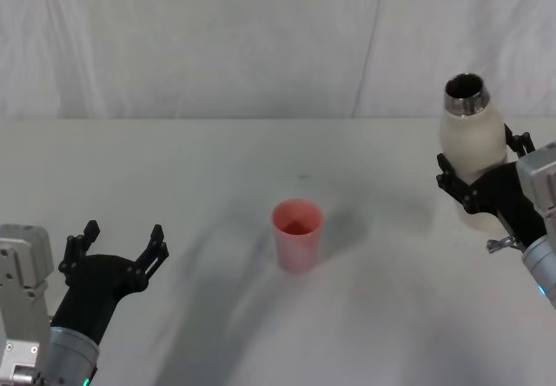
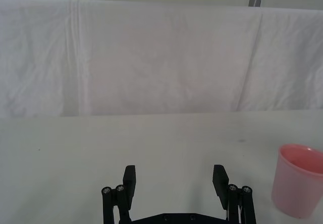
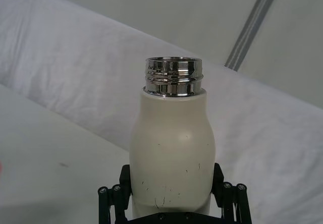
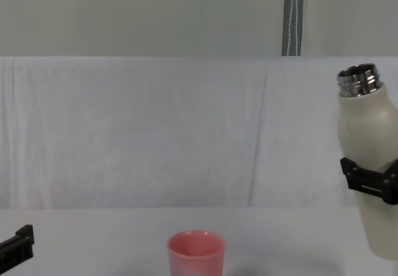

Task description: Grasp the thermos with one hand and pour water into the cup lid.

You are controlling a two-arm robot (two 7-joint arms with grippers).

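Even, diffuse lighting is observed throughout. Soft shadows are cast on the table [image 1: 217, 195] beside the cup lid [image 1: 297, 234]. Glare is noted on the thermos [image 3: 172, 148] neck.

A white table [image 1: 217, 169] carries one pink cup lid [image 1: 298, 235], standing upright.

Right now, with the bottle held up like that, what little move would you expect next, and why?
Probably a sideways carry toward the robot's left: the right end effector grips the thermos, open-necked, lifted and barely tilted, well to the right of the pink cup lid. The neck is not above the cup, so tipping now would likely spill on the table. The left end effector waits open, low on the left.
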